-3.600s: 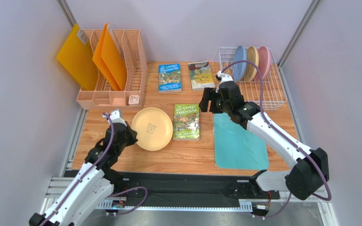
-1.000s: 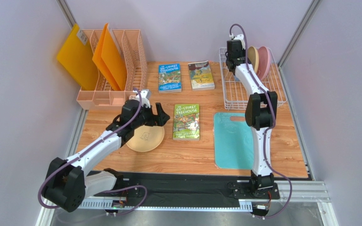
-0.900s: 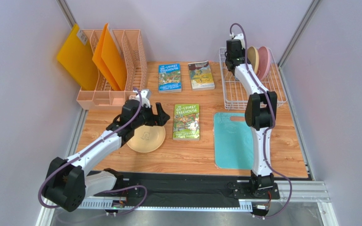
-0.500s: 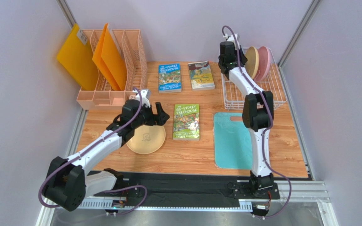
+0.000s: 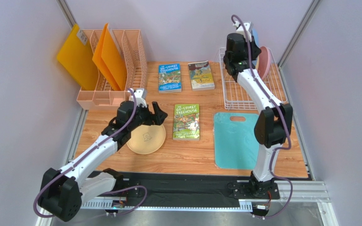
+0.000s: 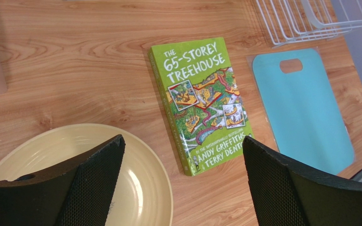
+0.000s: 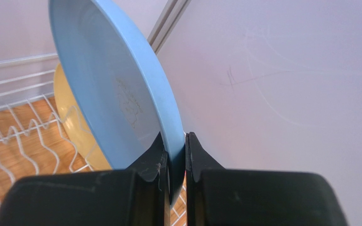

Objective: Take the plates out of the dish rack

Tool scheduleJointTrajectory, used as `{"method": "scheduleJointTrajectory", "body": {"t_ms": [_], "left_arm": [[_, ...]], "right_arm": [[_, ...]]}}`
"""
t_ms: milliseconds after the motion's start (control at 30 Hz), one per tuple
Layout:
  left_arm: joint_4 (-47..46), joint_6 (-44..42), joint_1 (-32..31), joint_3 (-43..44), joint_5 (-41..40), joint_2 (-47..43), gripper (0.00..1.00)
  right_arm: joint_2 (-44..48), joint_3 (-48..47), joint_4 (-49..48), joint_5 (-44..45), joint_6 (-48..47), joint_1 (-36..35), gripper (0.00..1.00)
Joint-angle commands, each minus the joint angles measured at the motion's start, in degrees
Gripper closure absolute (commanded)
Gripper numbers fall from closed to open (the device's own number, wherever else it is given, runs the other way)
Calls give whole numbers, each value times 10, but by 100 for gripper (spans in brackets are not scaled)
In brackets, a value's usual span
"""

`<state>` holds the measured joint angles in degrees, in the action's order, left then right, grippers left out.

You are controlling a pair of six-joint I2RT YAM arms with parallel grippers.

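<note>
Right gripper pinches the blue plate by its rim, edge-on above the dish rack. I judge it light, stiff and slick, so the rim is where I'd grip. Wrist view shows the bite; overhead shows the left gripper spread wide over the tan plate.

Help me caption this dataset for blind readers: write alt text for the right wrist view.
The jaws pinch the rim of a blue plate, held on edge in close-up. Behind it a yellow plate stands in the white wire rack, with a pale wall to the right.
</note>
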<state>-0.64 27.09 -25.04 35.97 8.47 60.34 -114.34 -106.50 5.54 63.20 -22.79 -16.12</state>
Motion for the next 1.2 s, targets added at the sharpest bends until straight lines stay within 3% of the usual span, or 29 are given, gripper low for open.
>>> {"method": "scheduleJointTrajectory", "body": {"t_ms": [0, 33, 133, 300, 500, 633, 1033, 1167], "left_arm": [[-23, 2, -2, -12, 8, -29, 1], [-26, 4, -2, -12, 13, -32, 1], [-31, 5, -3, -12, 33, -36, 0], [-63, 23, -3, -32, 51, -44, 1], [-103, 44, -4, -44, 66, -37, 0], [-106, 43, -8, -40, 66, -29, 0], [-103, 42, -20, -53, 16, -19, 6], [-96, 38, -24, -50, -2, -27, 27]], "right_arm": [[130, -7, 177, -94, 197, -25, 100], [146, -3, 244, -130, 224, -26, 100], [212, 53, 300, -266, 321, -34, 99], [322, 209, 281, -468, 391, -51, 97], [379, 334, 214, -662, 461, -77, 94], [381, 402, 164, -722, 497, -101, 94], [374, 463, 64, -844, 567, -117, 93], [374, 478, 40, -881, 586, -116, 93]]}}
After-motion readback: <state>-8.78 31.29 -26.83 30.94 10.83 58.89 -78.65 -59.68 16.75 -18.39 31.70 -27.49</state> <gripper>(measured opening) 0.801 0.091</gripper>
